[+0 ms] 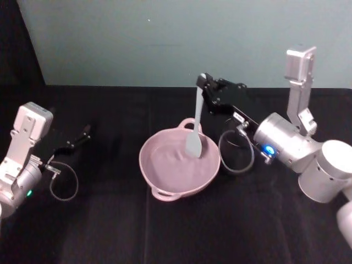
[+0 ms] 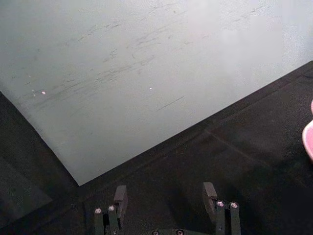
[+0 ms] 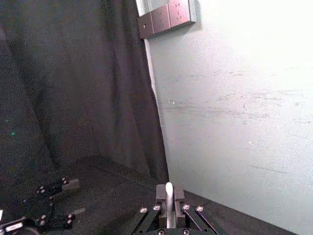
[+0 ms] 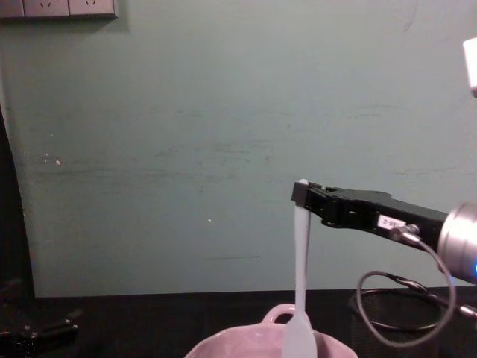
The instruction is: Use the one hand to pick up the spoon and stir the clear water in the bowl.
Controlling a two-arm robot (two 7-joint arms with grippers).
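Above one pink bowl (image 1: 143,160) on the black desk (image 1: 110,231), the right tool (image 1: 204,83) clamps the handle tip of one white spoon (image 1: 197,113), blade down inside it. Chest view adds wall sockets (image 4: 58,7) on a pale green wall (image 4: 186,112); left wrist view shows the parked left tool (image 2: 165,193) parted and empty.

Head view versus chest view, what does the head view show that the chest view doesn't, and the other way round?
Head view: the bowl seen whole, with its inside, its near loop handle, and the black table around it.
Chest view: the wall sockets at top left, and the spoon from the side, hanging close to upright.
Both: the right hand shut on the spoon's top, the spoon's blade down inside the bowl, the bowl's far loop handle, and the left hand parked at the left, apart from the bowl.
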